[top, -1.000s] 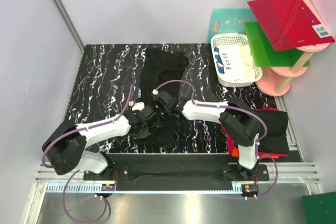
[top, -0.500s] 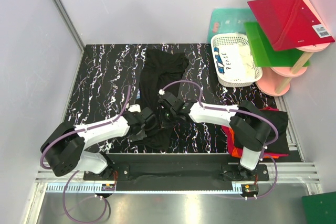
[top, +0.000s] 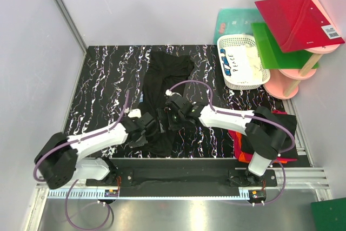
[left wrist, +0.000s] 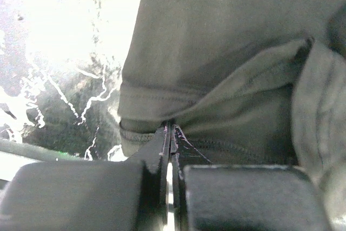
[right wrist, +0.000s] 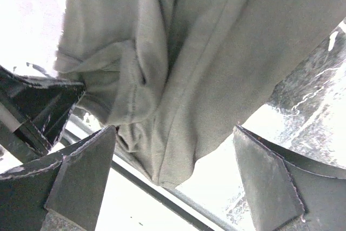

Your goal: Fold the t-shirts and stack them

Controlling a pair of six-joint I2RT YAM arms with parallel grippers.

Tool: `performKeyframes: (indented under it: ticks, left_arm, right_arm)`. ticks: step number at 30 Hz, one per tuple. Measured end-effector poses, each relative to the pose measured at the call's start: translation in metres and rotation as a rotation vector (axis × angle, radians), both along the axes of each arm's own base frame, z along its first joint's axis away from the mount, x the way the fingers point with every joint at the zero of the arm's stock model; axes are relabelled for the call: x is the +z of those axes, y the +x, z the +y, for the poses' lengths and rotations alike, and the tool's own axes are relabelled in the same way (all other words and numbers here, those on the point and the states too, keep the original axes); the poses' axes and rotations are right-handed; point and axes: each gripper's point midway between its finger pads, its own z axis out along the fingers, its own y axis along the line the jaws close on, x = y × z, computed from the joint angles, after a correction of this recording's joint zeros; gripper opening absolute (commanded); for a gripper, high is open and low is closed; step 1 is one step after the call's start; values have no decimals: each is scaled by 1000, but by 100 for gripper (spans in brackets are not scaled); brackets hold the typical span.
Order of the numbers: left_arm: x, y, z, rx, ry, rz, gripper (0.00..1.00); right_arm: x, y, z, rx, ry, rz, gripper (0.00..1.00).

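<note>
A black t-shirt (top: pixel 165 74) lies lengthwise down the middle of the marbled table, its near end bunched. My left gripper (top: pixel 150 129) sits at that near end. In the left wrist view its jaws (left wrist: pixel 170 129) are pressed together on the shirt's hem (left wrist: pixel 216 106), and creases run into the tips. My right gripper (top: pixel 168 116) hovers just right of it, open wide. Its fingers (right wrist: pixel 81 177) are above the shirt (right wrist: pixel 178 79) without touching it. A stack of t-shirts (top: pixel 280 128), black over red and orange, lies at the table's right edge.
A white lattice basket (top: pixel 243 84) stands at the back right corner. Beside it a pink stand (top: pixel 284 86) carries a red board (top: pixel 297 20) and a green board (top: pixel 270 47). Grey walls close in the left and back sides.
My right gripper has opened and let go of the shirt. The left arm has drawn back towards the near left, still pinching the hem.
</note>
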Motion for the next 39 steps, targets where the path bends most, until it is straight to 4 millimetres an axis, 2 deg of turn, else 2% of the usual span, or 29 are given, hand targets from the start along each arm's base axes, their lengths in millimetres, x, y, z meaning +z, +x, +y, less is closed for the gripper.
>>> performKeyframes:
  ticks: [2,5,6,8,11,13,15,19,20,26,29,30,31,33,39]
  left_arm:
    - [6,-1,-1,-6,-22,-22,25]
    - [27,1,-9,-29,-103,-100,51]
    - [36,3,-12,-34,-137,-137,76]
    - [50,5,-15,-52,-183,-193,97]
    - [65,8,-19,-75,-232,-253,99]
    - [68,10,-22,-95,-243,-268,99]
    - [65,12,-26,-122,-232,-262,96]
    - [50,15,-34,-161,-194,-225,74]
    - [46,15,-37,-170,-186,-215,65]
    - [30,20,-53,-212,-168,-180,58]
    - [25,22,-61,-228,-165,-171,51]
    - [24,22,-64,-233,-168,-168,37]
    - [23,22,-66,-237,-172,-167,28]
    - [22,22,-71,-247,-177,-164,0]
    - [26,19,-81,-272,-196,-171,0]
  right_arm:
    - [6,3,0,-2,8,-22,95]
    - [8,6,0,-5,7,-40,93]
    - [8,7,0,-7,7,-43,93]
    - [9,8,1,-7,13,-47,91]
    - [10,9,3,-9,20,-54,90]
    - [10,10,3,-9,20,-55,90]
    - [8,10,4,-9,20,-55,90]
    - [5,10,4,-9,13,-50,90]
    - [5,11,4,-12,12,-54,90]
    - [3,15,0,-32,-2,-72,90]
    - [2,15,-2,-38,-8,-78,90]
    - [1,16,-3,-40,-10,-79,90]
    - [1,16,-3,-41,-10,-80,90]
    - [1,16,-3,-41,-10,-81,90]
    - [1,16,-4,-42,-11,-80,90]
